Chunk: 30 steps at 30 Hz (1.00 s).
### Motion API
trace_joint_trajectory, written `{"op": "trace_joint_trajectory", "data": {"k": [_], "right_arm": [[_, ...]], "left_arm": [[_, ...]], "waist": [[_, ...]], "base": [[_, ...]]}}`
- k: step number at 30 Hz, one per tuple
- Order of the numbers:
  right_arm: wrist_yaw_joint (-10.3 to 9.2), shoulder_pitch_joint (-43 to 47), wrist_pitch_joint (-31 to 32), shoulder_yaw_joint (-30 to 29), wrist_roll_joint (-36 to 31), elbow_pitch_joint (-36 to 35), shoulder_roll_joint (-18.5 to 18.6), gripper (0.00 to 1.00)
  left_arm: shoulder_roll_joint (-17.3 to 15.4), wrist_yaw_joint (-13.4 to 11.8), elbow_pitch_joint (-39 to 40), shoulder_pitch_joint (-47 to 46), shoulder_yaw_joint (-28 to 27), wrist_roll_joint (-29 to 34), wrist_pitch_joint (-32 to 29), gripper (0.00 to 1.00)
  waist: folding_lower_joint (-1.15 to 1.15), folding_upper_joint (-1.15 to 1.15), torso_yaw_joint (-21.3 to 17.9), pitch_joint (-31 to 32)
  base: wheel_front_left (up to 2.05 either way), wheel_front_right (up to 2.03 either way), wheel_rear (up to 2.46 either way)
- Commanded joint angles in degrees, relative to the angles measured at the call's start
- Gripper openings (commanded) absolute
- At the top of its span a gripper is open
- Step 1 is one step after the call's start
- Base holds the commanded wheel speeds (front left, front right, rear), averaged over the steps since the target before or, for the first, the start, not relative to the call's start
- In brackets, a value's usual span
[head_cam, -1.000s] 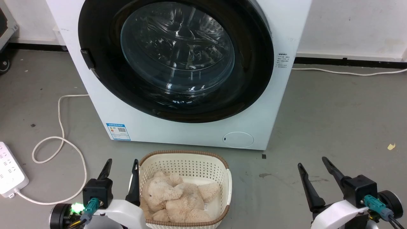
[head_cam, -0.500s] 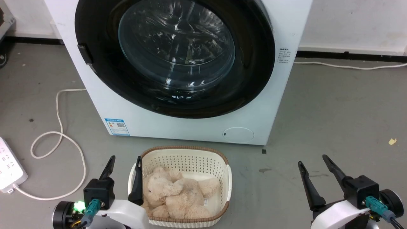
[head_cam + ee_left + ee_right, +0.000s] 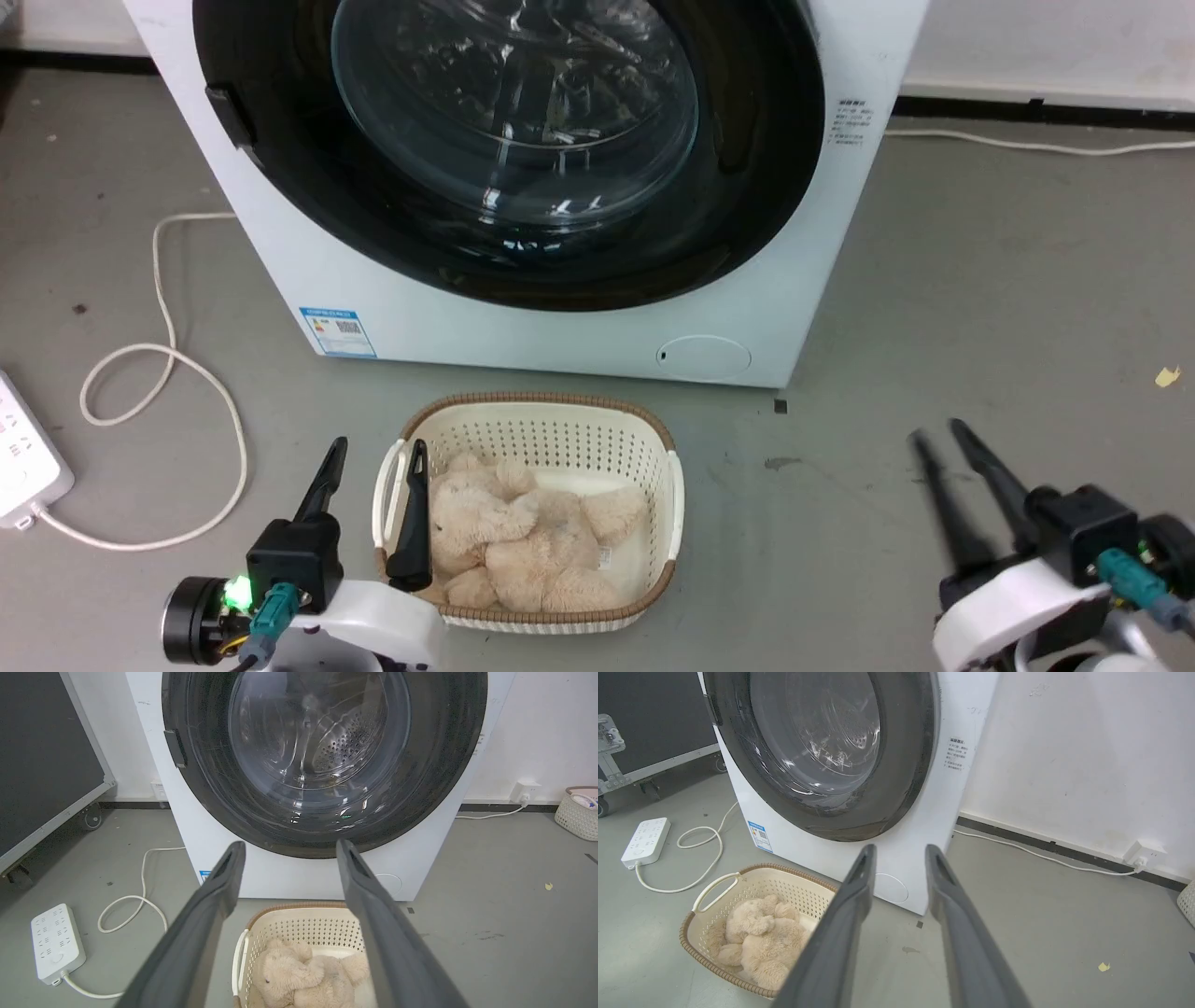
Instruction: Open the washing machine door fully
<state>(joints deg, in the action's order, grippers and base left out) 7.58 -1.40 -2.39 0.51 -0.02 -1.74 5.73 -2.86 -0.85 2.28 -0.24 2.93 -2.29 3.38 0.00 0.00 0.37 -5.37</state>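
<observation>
Reaching has not begun: this reads as the approach step, with both hands low and well apart from the machine. At far left a white power strip (image 3: 26, 459) lies on the floor, its cord (image 3: 168, 373) looping toward the washing machine (image 3: 560, 336). Next comes the left hand (image 3: 378, 445), fingers spread wide and holding nothing, one finger over the near left corner of the basket (image 3: 537, 401). That basket sits on the floor just before the machine, with a beige stuffed toy (image 3: 523, 541) inside.

Above it, the washing machine door (image 3: 513, 140) looks fully shut, its black ring flush against the white front and the glass bowl sunk inward. A small dark block (image 3: 229, 117) sits on the ring's left edge; whether it is the catch or a hinge I cannot tell. At far right the right hand (image 3: 938, 434) hovers over bare floor, blurred in the head view, fingers parted more narrowly than the left's and empty.

The next move likely calls for raising one hand to the door's free edge, hooking it there and pulling outward, while clearing the basket.
</observation>
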Motion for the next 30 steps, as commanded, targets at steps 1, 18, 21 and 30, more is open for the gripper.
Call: {"op": "trace_joint_trajectory", "data": {"k": [1,18,21,30], "right_arm": [[-0.02,-1.6,-0.3,0.0,0.3,-0.8,1.2,0.0],[-0.04,-13.5,2.4,-2.7,5.2,-1.3,8.8,0.0],[-0.04,-16.8,3.3,-3.1,7.7,0.4,9.3,0.0],[-0.04,-28.6,7.7,-5.3,17.8,9.0,8.3,0.0]], "left_arm": [[0.0,-0.3,0.5,-1.0,0.4,-0.4,0.7,1.0],[0.0,-1.1,2.6,-3.0,2.4,-1.7,2.7,1.0],[0.0,-1.2,2.9,-3.5,2.8,-2.0,3.1,1.0],[0.0,-1.7,3.8,-4.8,3.9,-2.8,4.1,1.0]], "waist": [[0.0,0.0,0.1,-0.7],[0.0,0.0,1.7,-6.7],[0.0,0.0,2.1,-7.9],[0.0,0.0,3.1,-11.0]], "base": [[0.0,0.0,0.0],[0.0,0.0,0.0],[0.0,0.0,0.0],[0.0,0.0,0.0]]}}
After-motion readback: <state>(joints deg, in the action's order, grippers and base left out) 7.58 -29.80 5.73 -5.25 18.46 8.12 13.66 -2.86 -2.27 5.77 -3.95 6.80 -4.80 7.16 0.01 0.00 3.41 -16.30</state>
